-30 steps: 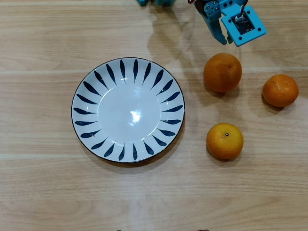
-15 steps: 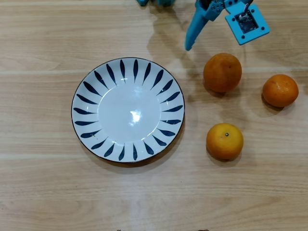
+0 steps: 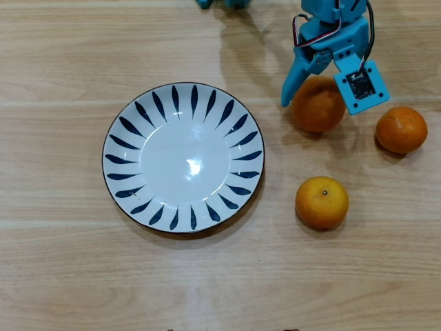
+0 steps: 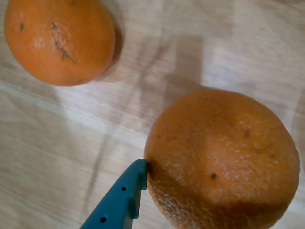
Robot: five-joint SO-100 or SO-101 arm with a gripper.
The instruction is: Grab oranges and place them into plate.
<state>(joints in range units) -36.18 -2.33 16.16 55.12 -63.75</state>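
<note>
Overhead view: round white ceramic plate with dark blue petal strokes (image 3: 183,157) sits left of centre on the light wood-grain counter (image 3: 69,276), nothing on it. Three round orange citrus fruits lie right of the plate, all on the counter, none touching each other. Upper orange (image 3: 317,107) at about 2 o'clock from plate centre, near the rim but apart from it. Far-right orange (image 3: 402,129) at about 3 o'clock, well apart from the plate, close to the frame edge. Lower orange (image 3: 322,202) at about 4 o'clock, stem dimple facing up. Blue plastic end effector (image 3: 317,96) enters from 12 o'clock and straddles the upper orange: one pointed finger (image 3: 292,81) on its 9 o'clock side, the blocky finger with the wrist camera (image 3: 361,86) over its 2 o'clock edge. Jaws spread, released, fruit between them but no clamp visible.

Wrist view: upper orange (image 4: 221,160) fills the lower right, dimpled skin with dark specks. Teal fingertip (image 4: 121,200) comes in from 6 o'clock, tip right at the fruit's 9 o'clock edge; contact or a hair's gap, can't tell. Other finger out of frame. A second orange (image 4: 59,40) sits at 10 o'clock, apart from the first, with a dark scar on its skin. Counter between them.
</note>
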